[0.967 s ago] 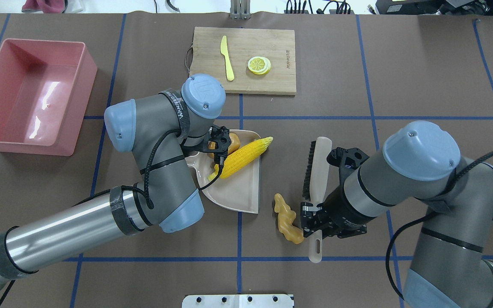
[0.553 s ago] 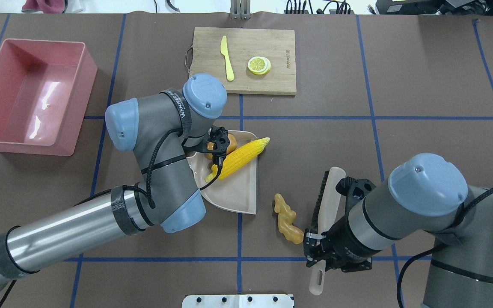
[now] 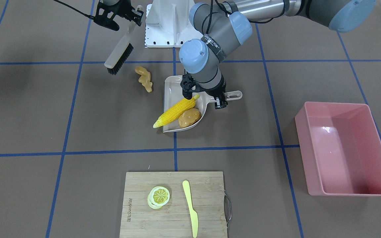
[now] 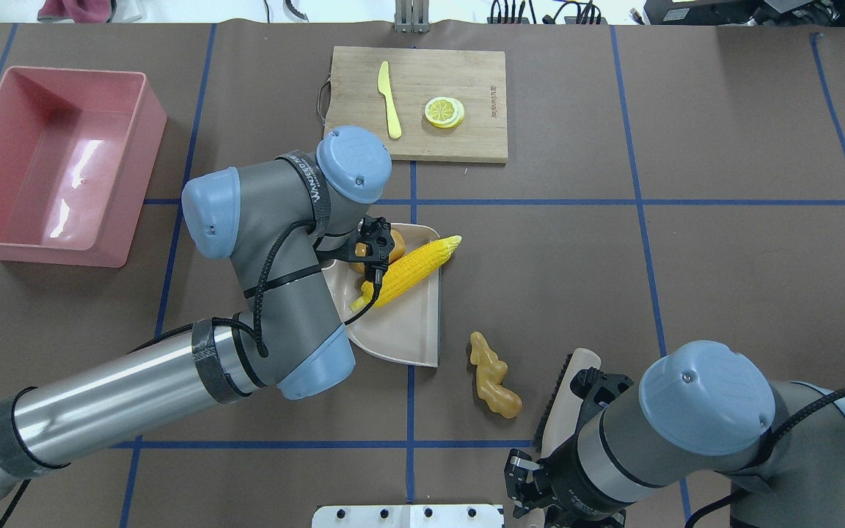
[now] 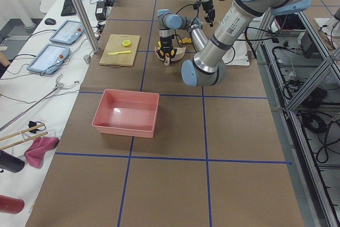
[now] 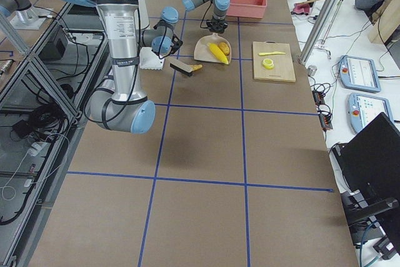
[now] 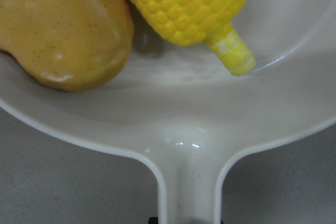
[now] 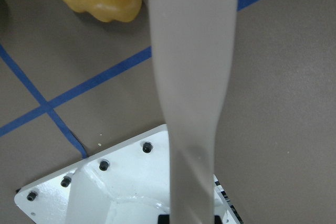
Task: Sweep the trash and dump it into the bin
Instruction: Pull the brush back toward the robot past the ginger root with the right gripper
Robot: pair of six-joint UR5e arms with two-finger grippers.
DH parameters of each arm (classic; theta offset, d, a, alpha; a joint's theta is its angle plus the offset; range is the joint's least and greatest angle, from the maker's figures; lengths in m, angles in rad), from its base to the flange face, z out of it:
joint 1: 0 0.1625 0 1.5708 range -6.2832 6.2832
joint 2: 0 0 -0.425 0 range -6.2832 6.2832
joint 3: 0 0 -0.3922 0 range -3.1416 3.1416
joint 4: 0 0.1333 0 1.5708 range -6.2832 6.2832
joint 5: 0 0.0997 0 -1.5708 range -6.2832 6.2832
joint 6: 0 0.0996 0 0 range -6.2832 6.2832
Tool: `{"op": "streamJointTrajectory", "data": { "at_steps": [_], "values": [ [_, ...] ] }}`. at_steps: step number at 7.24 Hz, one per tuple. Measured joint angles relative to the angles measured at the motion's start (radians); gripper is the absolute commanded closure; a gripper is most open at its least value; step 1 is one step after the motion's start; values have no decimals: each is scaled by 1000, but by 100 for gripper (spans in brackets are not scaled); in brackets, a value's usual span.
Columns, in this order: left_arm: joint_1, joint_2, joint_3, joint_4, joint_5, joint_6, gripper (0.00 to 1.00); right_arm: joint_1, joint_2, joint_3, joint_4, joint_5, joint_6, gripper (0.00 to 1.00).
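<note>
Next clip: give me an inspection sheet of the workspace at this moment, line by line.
Surface: brown table mat with a blue tape grid.
Job's things: corn cob and potato lie in the dustpan; ginger root on the mat near its open edge; pink bin empty.
Clutter: cutting board with plastic knife and lemon slice.
Grippers: left gripper shut on the dustpan's handle; right gripper shut on the brush, bristles not touching the ginger root.
Cables: black cable strapped along the left arm.
Surroundings: two tablets off the table.
</note>
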Motion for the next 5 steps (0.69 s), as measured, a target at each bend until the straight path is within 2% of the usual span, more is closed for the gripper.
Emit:
{"op": "streamJointTrajectory", "data": {
  "at_steps": [5],
  "values": [
    [45, -1, 4, -1, 29, -1, 100, -76, 16, -32, 0, -25, 122, 100]
  ]
}}
